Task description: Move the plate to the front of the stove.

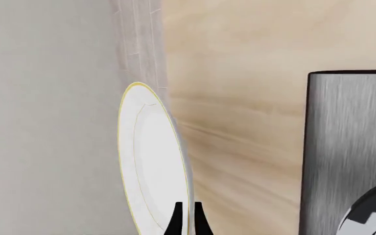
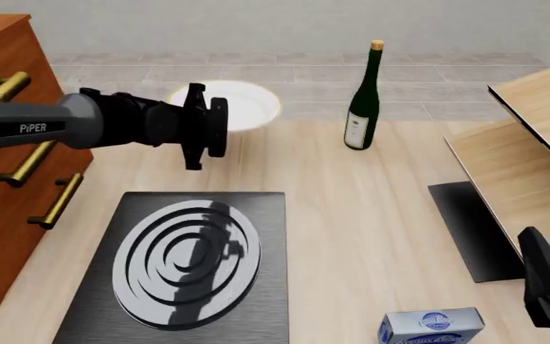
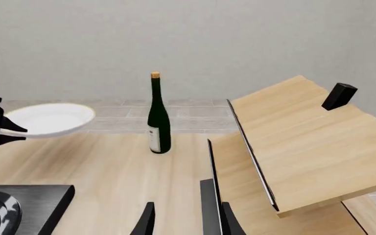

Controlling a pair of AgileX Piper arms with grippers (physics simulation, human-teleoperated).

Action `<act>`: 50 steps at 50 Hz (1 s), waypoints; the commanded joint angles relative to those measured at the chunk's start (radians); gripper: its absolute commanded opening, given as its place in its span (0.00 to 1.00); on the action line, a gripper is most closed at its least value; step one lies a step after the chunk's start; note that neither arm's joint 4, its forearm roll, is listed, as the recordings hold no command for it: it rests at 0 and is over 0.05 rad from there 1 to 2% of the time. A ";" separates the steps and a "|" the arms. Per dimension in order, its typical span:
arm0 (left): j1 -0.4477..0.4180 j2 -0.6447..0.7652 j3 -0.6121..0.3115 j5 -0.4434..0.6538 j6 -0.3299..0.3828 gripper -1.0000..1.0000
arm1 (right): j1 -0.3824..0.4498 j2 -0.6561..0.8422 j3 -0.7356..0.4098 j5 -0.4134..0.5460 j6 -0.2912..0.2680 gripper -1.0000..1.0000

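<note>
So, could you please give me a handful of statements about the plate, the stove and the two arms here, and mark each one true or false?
1. The left gripper grips the large round white plate with the thin pale-gold rim by its edge. True.
2. That plate rests on the flat dark square stove with silver-grey rings. False: it is held up in the air, past the stove's far edge.
3. A dark green glass wine bottle stands upright on the pale wooden table. True.
4. The right gripper is closed on the bottle. False: it is open and holds nothing, well short of the bottle.
5. A blue and white box lies right of the stove. True.
</note>
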 commanded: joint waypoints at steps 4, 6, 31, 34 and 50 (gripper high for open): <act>0.007 0.022 -0.013 -0.007 -0.004 0.00 | 0.000 0.000 0.000 0.000 0.000 1.00; 0.006 0.022 -0.009 -0.011 -0.006 0.00 | 0.000 0.001 0.000 0.000 0.000 1.00; 0.021 0.048 0.030 -0.044 -0.008 0.00 | 0.000 0.001 0.000 -0.001 0.000 1.00; 0.026 0.055 0.039 -0.051 -0.001 0.00 | 0.000 0.002 0.000 -0.001 0.000 1.00; 0.031 0.076 0.018 -0.045 -0.002 0.00 | 0.000 0.003 0.000 -0.001 0.000 1.00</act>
